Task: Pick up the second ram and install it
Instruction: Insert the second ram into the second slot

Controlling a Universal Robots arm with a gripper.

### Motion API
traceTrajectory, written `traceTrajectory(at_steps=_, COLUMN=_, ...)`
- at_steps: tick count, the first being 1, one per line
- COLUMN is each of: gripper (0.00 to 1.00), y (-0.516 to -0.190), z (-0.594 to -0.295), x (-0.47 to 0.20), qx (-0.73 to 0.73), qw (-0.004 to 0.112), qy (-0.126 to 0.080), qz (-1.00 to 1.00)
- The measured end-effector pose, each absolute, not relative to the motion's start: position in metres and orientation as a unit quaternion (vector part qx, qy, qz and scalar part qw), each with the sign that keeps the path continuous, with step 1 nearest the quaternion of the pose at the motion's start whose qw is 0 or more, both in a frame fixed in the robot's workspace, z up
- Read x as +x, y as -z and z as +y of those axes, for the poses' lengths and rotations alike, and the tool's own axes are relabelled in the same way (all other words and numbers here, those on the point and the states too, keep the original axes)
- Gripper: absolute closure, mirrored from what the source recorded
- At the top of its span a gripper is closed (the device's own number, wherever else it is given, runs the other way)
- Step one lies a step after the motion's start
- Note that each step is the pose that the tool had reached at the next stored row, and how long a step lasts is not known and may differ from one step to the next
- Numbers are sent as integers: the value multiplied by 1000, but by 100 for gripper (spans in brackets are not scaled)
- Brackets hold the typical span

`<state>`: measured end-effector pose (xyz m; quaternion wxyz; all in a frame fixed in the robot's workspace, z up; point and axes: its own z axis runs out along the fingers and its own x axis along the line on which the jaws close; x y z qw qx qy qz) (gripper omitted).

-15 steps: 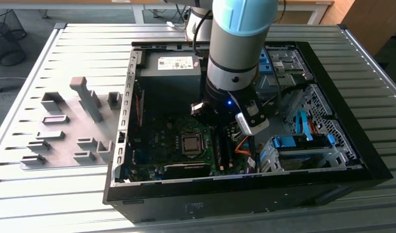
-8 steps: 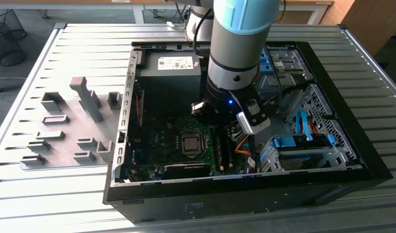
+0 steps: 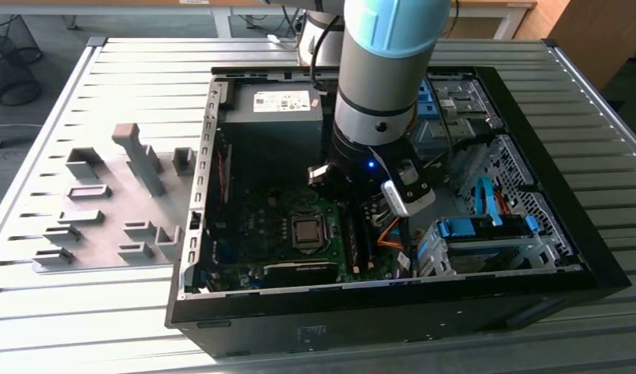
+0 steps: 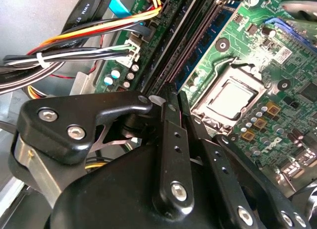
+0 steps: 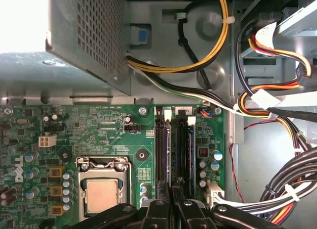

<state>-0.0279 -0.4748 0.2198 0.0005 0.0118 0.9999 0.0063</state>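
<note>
Your pincer (image 5: 172,194) is pinched nearly closed on the thin top edge of the second ram (image 5: 168,155), which stands edge-on in 1 of the 4 long black slots (image 5: 184,145) beside the CPU socket (image 5: 101,192). If that flat blue stick sits a bit tilted or off its slot, pressing can flex the rigid green motherboard (image 5: 99,125). The soft, loose cable bundle (image 5: 277,184) nearby could also snag.
</note>
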Motion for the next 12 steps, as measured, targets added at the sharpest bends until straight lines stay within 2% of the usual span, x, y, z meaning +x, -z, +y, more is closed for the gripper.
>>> traceTrajectory(at_steps=12, gripper=86, y=-215, z=-475, x=-28, qx=10, qw=0, qy=-6, qz=1000)
